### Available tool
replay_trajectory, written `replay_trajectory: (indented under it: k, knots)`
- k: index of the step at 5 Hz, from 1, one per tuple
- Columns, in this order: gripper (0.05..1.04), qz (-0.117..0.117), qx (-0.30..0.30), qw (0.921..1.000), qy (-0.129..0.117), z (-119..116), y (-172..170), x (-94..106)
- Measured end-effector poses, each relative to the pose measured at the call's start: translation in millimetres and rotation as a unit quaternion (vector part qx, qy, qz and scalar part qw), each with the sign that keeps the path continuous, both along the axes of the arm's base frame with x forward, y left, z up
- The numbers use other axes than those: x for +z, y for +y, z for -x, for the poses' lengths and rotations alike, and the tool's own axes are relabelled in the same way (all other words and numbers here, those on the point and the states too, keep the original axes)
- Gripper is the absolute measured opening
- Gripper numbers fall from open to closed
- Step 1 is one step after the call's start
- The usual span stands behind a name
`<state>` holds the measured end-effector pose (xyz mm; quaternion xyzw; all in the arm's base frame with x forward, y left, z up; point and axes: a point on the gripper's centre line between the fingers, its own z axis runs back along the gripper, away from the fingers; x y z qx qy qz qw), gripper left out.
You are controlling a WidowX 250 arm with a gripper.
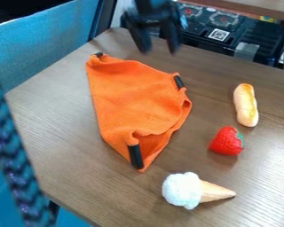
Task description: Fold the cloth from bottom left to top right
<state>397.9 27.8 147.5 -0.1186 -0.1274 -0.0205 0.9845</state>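
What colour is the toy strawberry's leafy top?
Green; it shows best in the camera view, on the right edge of the strawberry.

tbl (64,128) w/ cloth (137,97), bread (246,105), strawb (226,142), cone (193,190)

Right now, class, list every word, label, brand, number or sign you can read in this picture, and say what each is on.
No word, brand or number can be read.
Square QR-style code, on the black case beyond the table: too small to decode.
Orange cloth, including its black tabs: no lettering to be made out.
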Motion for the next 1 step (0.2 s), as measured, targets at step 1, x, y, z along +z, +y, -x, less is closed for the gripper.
replay_trajectory:
  k: [1]
  knots:
    - [0.999,-0.052,-0.044,0.9973,-0.028,30.2,12.4,29.6]
